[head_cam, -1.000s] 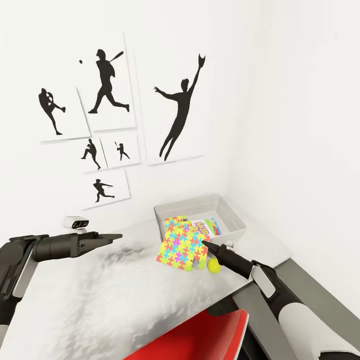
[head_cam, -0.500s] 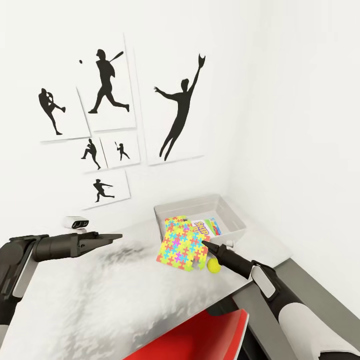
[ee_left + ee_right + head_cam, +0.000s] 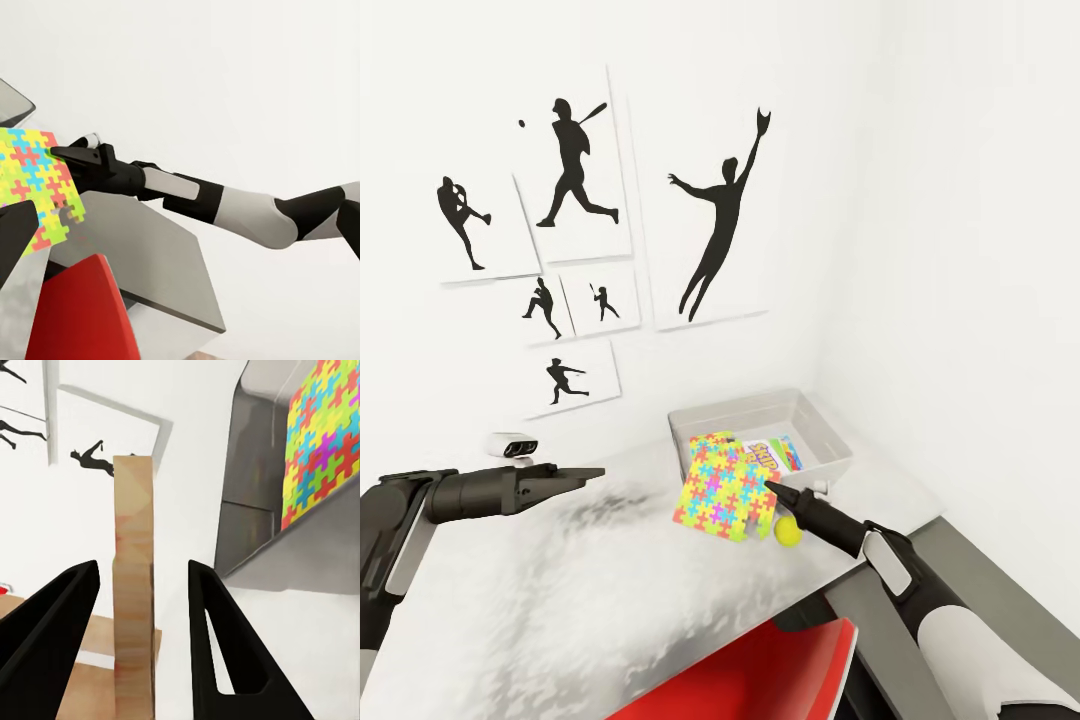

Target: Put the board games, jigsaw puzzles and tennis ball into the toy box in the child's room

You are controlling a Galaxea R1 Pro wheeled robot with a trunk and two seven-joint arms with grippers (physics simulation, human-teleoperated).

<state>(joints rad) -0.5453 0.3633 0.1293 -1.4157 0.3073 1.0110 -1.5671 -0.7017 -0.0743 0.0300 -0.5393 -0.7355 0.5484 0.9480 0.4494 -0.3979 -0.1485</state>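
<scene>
**Two jigsaw sheets at the tray's near rim, right gripper at the upper one's corner**

Two thin, brightly patterned jigsaw puzzle sheets sit at the near edge of the shallow light-grey toy tray [image 3: 830, 430]. The front jigsaw sheet [image 3: 726, 493] tilts up off the pale grey-white desk top [image 3: 560, 590], leaning toward the tray wall, and the second jigsaw sheet [image 3: 712, 443] pokes up behind it, over the rim. Inside the tray lies a flat printed board game box [image 3: 775, 453] in white and red. The yellow-green tennis ball [image 3: 788, 532] rests on the desk just beside the front sheet's lower corner.

Right gripper [image 3: 770, 488] now: its dark tip sits right at the sheet's edge, and the left wrist view puts the fingers [image 3: 69, 152] against that coloured corner, though whether they actually pinch it I cannot tell.

Left gripper [image 3: 596, 472] hovers over the desk, well apart from the sheets, its jaws wide open with nothing between them.

Black sports-silhouette posters [image 3: 720, 215] hang on the white wall, and a red chair back [image 3: 760, 675] shows at the desk's near edge.
</scene>
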